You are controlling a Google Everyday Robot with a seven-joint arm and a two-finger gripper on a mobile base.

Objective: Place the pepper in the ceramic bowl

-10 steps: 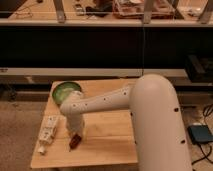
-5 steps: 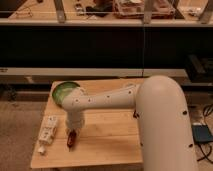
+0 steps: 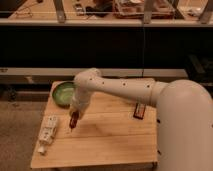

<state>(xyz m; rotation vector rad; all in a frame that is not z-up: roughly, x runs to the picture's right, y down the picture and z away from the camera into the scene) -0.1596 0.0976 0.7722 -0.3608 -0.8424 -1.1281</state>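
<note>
The small dark-red pepper [image 3: 73, 123] hangs upright from my gripper [image 3: 74, 115], just above the left part of the wooden table [image 3: 110, 140]. The gripper points down and is shut on the pepper's upper end. The green ceramic bowl [image 3: 62, 93] sits at the table's far left corner, a short way behind and left of the gripper. It is partly covered by my white arm [image 3: 120, 90], which reaches in from the right.
A white packet [image 3: 48, 132] lies near the table's left edge, left of the gripper. A dark rectangular packet with red markings [image 3: 139, 111] lies at the right. A dark shelf unit stands behind the table.
The gripper has risen with the pepper in it. The pepper now hangs upright under it, nearer the bowl. The arm's elbow has moved to the right.
</note>
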